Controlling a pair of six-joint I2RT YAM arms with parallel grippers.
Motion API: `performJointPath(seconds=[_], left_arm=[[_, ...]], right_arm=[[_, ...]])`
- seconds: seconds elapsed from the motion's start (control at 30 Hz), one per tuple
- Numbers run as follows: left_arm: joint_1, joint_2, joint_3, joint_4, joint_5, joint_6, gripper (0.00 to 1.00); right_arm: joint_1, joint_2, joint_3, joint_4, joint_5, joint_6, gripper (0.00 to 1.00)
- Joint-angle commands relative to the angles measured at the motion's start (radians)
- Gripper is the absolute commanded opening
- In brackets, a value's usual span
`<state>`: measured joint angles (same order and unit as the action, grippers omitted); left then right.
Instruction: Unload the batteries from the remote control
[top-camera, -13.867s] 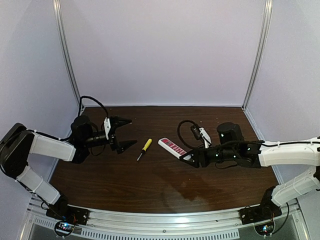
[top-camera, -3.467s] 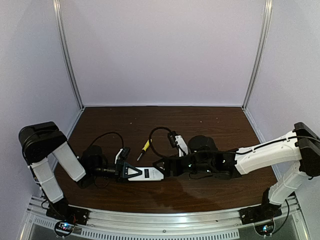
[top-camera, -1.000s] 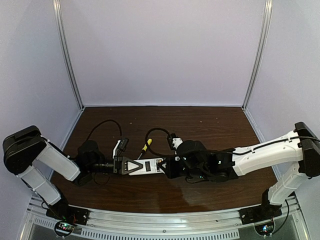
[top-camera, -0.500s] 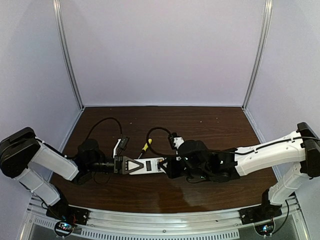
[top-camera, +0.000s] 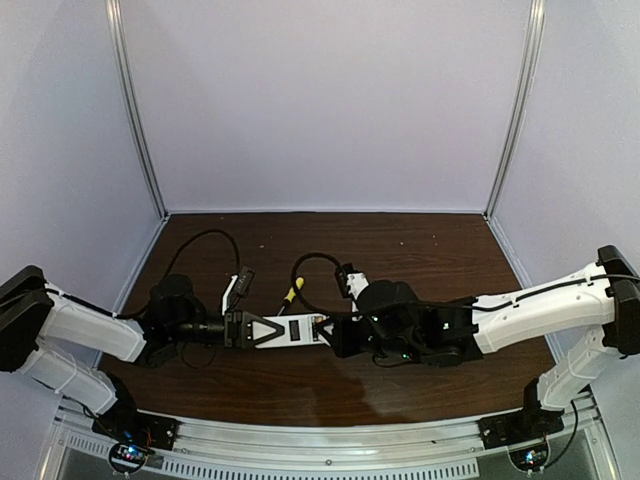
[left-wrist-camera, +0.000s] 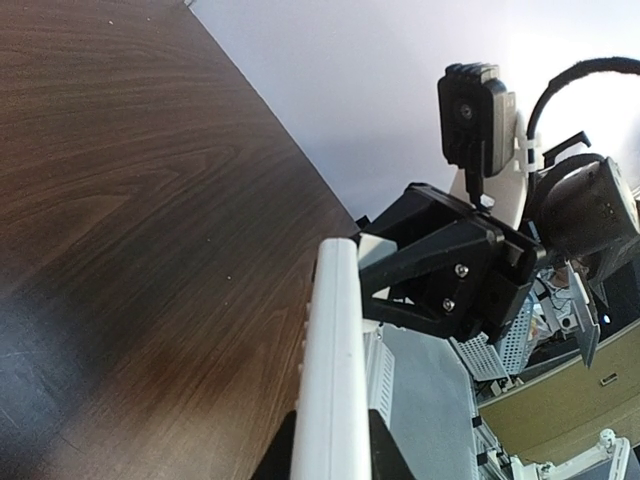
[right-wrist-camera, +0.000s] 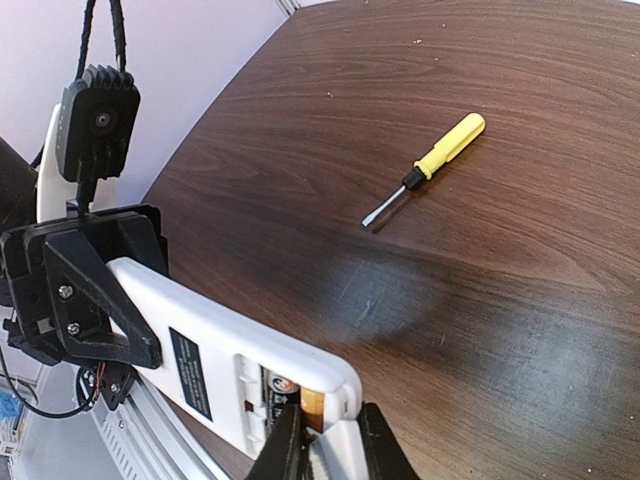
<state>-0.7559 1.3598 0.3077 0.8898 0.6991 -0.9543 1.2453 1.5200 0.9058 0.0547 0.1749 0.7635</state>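
Only one end of the remote control (top-camera: 297, 331) is clamped, clear of the table (top-camera: 400, 260), with your left gripper (top-camera: 280, 330) on that end and your right gripper (right-wrist-camera: 328, 445) holding the battery cover at the end where the batteries (right-wrist-camera: 285, 386) show, so an uneven pull could twist it free and drop it.

You're seeing the bench (top-camera: 420, 250) showing dark wood grain under a glossy, light-catching finish. The remote control (right-wrist-camera: 230, 345) is presenting smooth white plastic with a slight sheen; its label (right-wrist-camera: 190, 372) is looking matt black. The screwdriver (right-wrist-camera: 445, 145) is showing a smooth yellow plastic handle and a metal-looking shaft. The left pincer (right-wrist-camera: 115, 290) is reading as matt black plastic.
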Motion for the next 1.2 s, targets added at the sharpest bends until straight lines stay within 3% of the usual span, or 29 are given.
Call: performJointPath(seconds=[0.0,0.63,0.87,1.17], left_arm=[[0.029,-0.037,0.014,-0.064,-0.123,0.034,0.0],[0.037,-0.09,0.017,-0.157,-0.186,0.077,0.0],[0.036,-0.088,0.019,-0.162,-0.193,0.082,0.0],[0.036,-0.091,0.022,-0.179,-0.206,0.088,0.0]], right_arm=[[-0.002,-0.026,-0.031,-0.15,0.082,-0.033,0.02],[-0.008,-0.052,-0.045,-0.197,0.132,-0.038,0.08],[-0.012,-0.059,-0.047,-0.209,0.135,-0.038,0.27],[-0.02,-0.066,-0.053,-0.218,0.141,-0.039,0.31]])
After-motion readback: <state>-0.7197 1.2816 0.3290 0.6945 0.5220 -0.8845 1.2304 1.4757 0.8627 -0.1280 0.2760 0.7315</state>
